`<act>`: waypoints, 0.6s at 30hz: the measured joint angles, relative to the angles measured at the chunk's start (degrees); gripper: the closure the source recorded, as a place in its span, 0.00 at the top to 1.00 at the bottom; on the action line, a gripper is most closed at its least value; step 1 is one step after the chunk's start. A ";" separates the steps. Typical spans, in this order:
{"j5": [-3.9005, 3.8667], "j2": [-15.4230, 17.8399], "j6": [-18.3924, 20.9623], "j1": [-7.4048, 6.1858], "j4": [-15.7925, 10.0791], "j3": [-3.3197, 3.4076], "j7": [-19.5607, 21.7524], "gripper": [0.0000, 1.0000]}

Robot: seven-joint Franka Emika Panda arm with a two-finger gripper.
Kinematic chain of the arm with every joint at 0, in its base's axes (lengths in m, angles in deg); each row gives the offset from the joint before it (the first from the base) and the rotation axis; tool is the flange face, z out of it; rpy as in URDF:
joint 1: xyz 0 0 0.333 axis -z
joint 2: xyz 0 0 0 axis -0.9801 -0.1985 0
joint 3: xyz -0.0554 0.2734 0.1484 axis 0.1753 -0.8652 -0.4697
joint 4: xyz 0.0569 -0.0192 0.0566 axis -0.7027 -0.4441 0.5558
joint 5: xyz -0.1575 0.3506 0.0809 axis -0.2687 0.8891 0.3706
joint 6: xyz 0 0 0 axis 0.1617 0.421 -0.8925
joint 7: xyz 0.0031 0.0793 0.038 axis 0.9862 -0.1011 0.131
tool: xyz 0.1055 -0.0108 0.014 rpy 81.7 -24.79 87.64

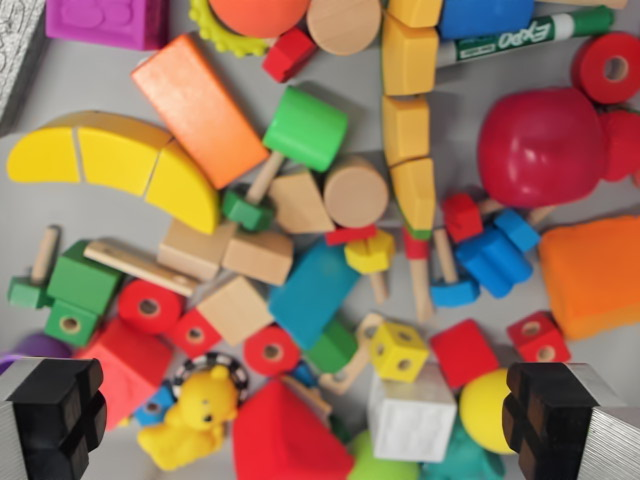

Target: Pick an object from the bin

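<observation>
The bin (100, 75) shows as a flat grey floor, crowded with toys; no wall or bench outside it can be made out, except a pale textured strip at the wrist view's upper left corner.

The toys are mostly painted wooden blocks. A long orange block (198, 108) lies tilted at upper left, beside a yellow arch (115, 160) cut into three segments. A green cylinder (306, 128) on a wooden peg sits near the middle, with a plain wooden cylinder (355, 192) just below it. A row of yellow blocks (408, 120) runs down from the top. A marker (525, 38) with a green cap lies across the top right. A glossy red ball-like toy (545, 148) rests at right, above an orange block (592, 272). A blue block (312, 290) lies tilted in the centre, near a yellow die (398, 350) and a white cube (410, 415). A yellow bear (195, 415) sits at the bottom left, touching a red wedge (285, 435). A purple block (105, 20) is cut off at the top left. Red rings, green and blue bolt pieces and bare wooden blocks fill the gaps.

The fingers (305, 415) are wide apart, one black pad (55, 410) at each lower corner, holding nothing, above the toys at the bottom of the view.
</observation>
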 joint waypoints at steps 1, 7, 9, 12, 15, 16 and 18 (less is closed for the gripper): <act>0.00 0.04 -0.15 -0.04 -0.18 -0.03 -0.10 1.00; 0.00 0.43 -1.81 -0.47 -2.05 -0.45 -1.25 1.00; 0.00 0.54 -2.50 -0.69 -2.77 -0.61 -1.69 1.00; 0.00 0.68 -3.32 -0.95 -3.71 -0.83 -2.30 1.00; 0.00 0.82 -4.46 -1.24 -4.85 -1.13 -3.02 1.00; 0.00 0.83 -4.64 -1.29 -5.04 -1.18 -3.15 1.00; 0.00 0.91 -5.39 -1.49 -5.78 -1.40 -3.67 1.00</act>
